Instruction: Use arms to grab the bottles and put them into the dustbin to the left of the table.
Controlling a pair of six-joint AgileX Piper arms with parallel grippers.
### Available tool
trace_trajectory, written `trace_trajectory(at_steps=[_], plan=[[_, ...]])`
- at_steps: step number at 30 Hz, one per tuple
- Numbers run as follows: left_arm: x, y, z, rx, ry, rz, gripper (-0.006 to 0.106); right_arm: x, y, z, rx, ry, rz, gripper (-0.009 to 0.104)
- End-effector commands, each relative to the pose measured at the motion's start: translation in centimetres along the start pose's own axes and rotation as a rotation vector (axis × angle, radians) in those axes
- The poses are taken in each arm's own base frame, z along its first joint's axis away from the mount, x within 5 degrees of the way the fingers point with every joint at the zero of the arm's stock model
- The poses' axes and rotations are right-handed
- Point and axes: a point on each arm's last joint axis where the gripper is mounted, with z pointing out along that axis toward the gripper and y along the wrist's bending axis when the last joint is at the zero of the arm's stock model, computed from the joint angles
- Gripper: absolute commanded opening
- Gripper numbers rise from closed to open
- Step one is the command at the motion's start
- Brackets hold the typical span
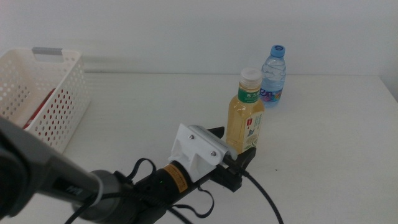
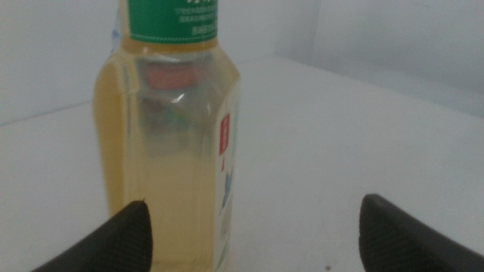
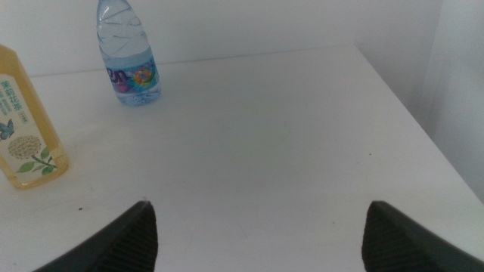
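Note:
The yellowish tea bottle (image 1: 245,112) with white cap and green label stands upright mid-table. My left gripper (image 1: 231,154), on its white housing, is open at the bottle's base. In the left wrist view the tea bottle (image 2: 174,136) fills the space by one jaw, and the left gripper (image 2: 257,242) has a wide gap beside it. The blue-capped water bottle (image 1: 273,78) stands just behind. The white dustbin (image 1: 43,93) sits at the far left with something red (image 1: 38,111) inside. My right gripper (image 3: 261,238) is open over bare table, apart from the tea bottle (image 3: 26,128) and the water bottle (image 3: 128,60).
The white table (image 1: 323,155) runs on to the right of the bottles. A black cable (image 1: 264,196) trails from the left wrist toward the front edge. The table's right edge (image 3: 423,128) shows in the right wrist view.

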Motion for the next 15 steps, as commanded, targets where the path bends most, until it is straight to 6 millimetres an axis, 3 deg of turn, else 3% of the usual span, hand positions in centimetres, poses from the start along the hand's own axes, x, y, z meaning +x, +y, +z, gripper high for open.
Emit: trace_trajectory(at_steps=[1, 6, 15], plan=[[-0.1, 0.2, 1.0, 0.017, -0.03, -0.013, 0.094, 0.0, 0.0, 0.0, 0.007, -0.01, -0.002, 0.088], [-0.2, 1.4, 1.6, 0.114, -0.019, -0.025, 0.094, 0.0, 0.0, 0.0, 0.007, -0.01, -0.002, 0.088], [-0.5, 3.4, 2.1, 0.062, -0.035, -0.033, 0.094, 0.0, 0.0, 0.0, 0.007, -0.01, -0.002, 0.088]])
